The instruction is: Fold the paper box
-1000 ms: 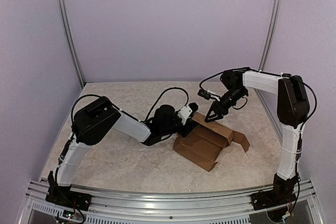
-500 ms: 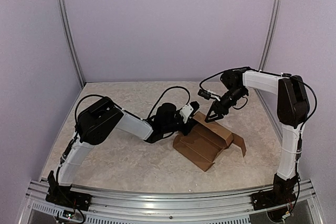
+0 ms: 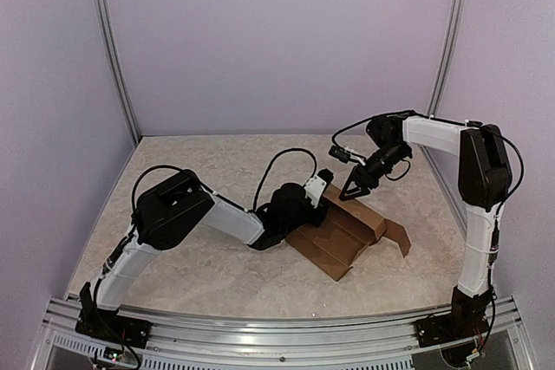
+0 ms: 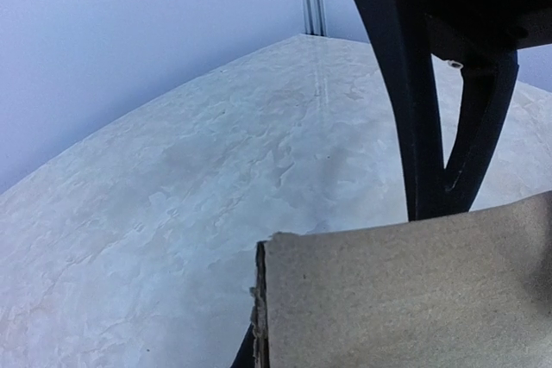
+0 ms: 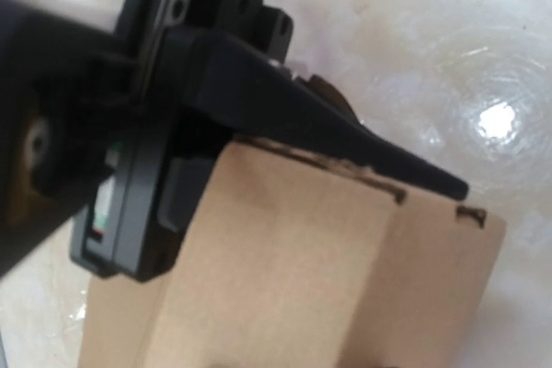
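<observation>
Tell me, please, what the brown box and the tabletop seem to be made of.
The paper box: brown cardboard, matte; the left wrist view shows a fibrous face and a rough cut edge. The tabletop: pale, veined like marble, with a glossy highlight; possibly stone or a printed laminate.

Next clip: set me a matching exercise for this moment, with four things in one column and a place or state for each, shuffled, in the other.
Things:
1. paper box
2. left gripper
3. right gripper
4. table

Places or states:
a. marbled beige, under everything
b. jaws clamped on a cardboard edge
c. brown, partly folded, lying right of centre
d. at the box's far end, holding nothing

Pairs: 1-c, 2-b, 3-d, 4-a
</observation>
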You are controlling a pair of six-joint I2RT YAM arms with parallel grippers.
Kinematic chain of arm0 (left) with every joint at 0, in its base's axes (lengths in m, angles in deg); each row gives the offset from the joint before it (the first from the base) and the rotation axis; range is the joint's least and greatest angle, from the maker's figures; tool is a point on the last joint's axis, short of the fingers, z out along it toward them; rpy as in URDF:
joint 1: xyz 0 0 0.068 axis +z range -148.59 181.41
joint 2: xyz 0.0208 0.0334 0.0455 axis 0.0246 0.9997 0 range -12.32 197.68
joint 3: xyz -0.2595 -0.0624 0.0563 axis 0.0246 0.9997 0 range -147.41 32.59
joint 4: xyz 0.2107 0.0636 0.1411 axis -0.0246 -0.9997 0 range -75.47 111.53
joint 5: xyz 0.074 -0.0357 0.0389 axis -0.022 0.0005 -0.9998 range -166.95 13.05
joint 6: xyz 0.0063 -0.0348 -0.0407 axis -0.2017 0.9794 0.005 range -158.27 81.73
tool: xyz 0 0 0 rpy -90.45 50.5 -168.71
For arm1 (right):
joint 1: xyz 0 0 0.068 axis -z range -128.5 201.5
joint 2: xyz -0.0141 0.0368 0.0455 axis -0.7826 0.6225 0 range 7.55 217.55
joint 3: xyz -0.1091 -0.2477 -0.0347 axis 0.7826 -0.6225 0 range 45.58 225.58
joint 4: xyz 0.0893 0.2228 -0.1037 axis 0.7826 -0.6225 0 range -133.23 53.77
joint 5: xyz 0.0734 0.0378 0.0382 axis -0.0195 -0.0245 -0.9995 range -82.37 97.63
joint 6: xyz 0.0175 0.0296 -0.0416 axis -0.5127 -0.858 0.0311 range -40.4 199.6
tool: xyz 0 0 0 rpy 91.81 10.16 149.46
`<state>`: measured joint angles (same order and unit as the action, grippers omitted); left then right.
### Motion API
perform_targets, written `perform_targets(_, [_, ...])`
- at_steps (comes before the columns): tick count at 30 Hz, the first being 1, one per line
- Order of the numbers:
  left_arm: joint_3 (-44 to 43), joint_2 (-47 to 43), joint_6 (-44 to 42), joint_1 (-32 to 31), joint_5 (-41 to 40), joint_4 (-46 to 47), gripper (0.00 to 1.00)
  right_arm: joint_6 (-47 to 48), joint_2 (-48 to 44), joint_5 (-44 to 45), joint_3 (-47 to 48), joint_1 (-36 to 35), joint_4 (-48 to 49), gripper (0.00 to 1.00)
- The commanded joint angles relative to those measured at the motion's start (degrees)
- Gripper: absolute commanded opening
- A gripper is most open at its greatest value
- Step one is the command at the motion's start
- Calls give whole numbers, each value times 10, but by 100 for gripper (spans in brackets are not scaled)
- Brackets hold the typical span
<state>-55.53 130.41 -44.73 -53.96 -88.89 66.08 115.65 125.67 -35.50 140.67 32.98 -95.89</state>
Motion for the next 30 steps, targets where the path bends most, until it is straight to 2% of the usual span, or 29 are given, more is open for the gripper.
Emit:
perform_targets(1, [22,-4,-9,-4,-86,-19,5,-15,7,-40,4,10,-13,50])
perform_targets(6, [8,-29,2,-3,-123,-50,1,-37,12,-97,-5,9,-12,54])
perform_targets(9, [-11,-15,12,-4,-134,-65,1,-45,6,-93,-13,9,0,55])
perform_targets(14, [31,-37,18,-4,-47,-70,26,-52,-13,-68,2,27,10,55])
perform_targets(20, [126,-113,11,-4,-4,-60,51,-69,-42,-32,-3,61,46,56])
perform_targets(25, [184,-188,-4,-3,14,-58,57,-74,-72,-13,-29,68,76,56])
perform_targets(30, [162,-168,-4,6,32,-55,57,-70,-59,-19,-46,68,89,57])
